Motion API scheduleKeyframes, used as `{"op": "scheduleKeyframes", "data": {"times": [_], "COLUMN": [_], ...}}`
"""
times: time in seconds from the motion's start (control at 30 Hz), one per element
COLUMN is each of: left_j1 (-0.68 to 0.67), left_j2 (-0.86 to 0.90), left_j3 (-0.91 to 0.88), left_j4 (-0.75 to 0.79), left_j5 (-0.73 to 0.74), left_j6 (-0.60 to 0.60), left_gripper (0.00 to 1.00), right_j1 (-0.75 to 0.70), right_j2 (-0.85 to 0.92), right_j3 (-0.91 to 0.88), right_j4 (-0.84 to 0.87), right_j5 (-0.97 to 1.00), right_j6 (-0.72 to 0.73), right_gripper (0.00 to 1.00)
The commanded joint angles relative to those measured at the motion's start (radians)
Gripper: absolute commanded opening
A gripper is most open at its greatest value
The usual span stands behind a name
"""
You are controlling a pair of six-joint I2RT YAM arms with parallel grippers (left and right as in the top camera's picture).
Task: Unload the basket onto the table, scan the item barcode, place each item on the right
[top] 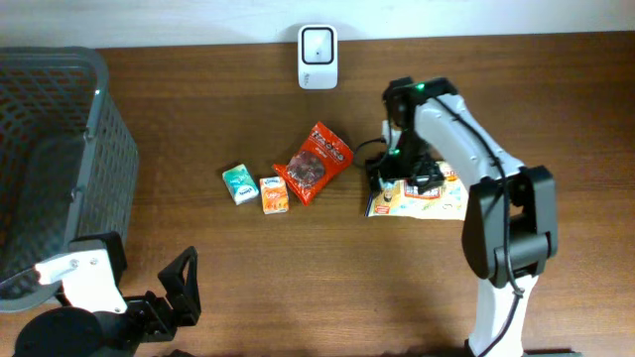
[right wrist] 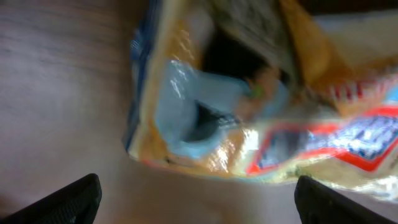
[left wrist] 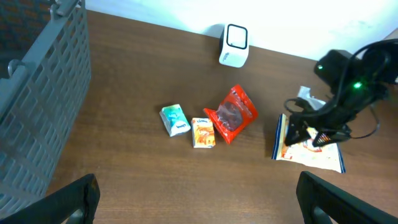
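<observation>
The snack bag [top: 425, 202] lies flat on the table [top: 308, 273], on the right half, directly under the right gripper [top: 401, 178]. It is a glossy, crinkled pack, mostly yellow and orange with pale patches, a blue edge down one side and a red banner with white lettering that is too blurred to read. In the right wrist view the bag [right wrist: 249, 124] fills most of the frame, and the two fingers [right wrist: 68, 199] stand far apart at the bottom corners, with neither one pressing on the wrapper. No barcode can be made out on the side that shows.

Just left of the bag lies a red packet [top: 316, 162], tilted, then a small orange carton [top: 275, 194] and a small green and white pack [top: 239, 184], the last two close together. A white scanner [top: 317, 44] stands at the far edge of the table against the wall [top: 159, 20], well apart from the bag.

The left gripper [left wrist: 198, 202] hangs over the near left part of the table, its fingers [left wrist: 68, 202] spread wide and holding nothing. A dark grey mesh basket [top: 104, 129] sits at the left end. The table is dark brown wood with a visible grain; the wall behind is plain white.
</observation>
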Motion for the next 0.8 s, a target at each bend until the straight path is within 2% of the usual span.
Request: {"op": "scheduleKeyframes", "data": {"times": [0.0,0.33,0.5,0.7,0.77], "left_j1": [0.005,0.005,0.005,0.005,0.005], "left_j2": [0.0,0.0,0.0,0.0,0.0], "left_j3": [-0.003,-0.003,-0.003,-0.003,-0.003], "left_j4": [0.002,0.002,0.002,0.002,0.002], "left_j5": [0.007,0.007,0.007,0.007,0.007], "left_j6": [-0.009,-0.009,-0.009,-0.009,-0.009], "left_gripper": [0.99,0.99,0.99,0.99,0.99], "right_j1": [0.08,0.283,0.282,0.26,0.261], "right_j2": [0.007,0.009,0.009,0.009,0.009], "right_j3": [-0.005,-0.027,-0.101,-0.22,-0.241], "right_j4": [0.029,0.076,0.154,0.28,0.307], "right_j5": [0.213,0.6,0.607,0.613,0.631], "right_j6": [0.177,0.479,0.495,0.494,0.495], "right_gripper": [0.99,0.99,1.0,0.91,0.83]}}
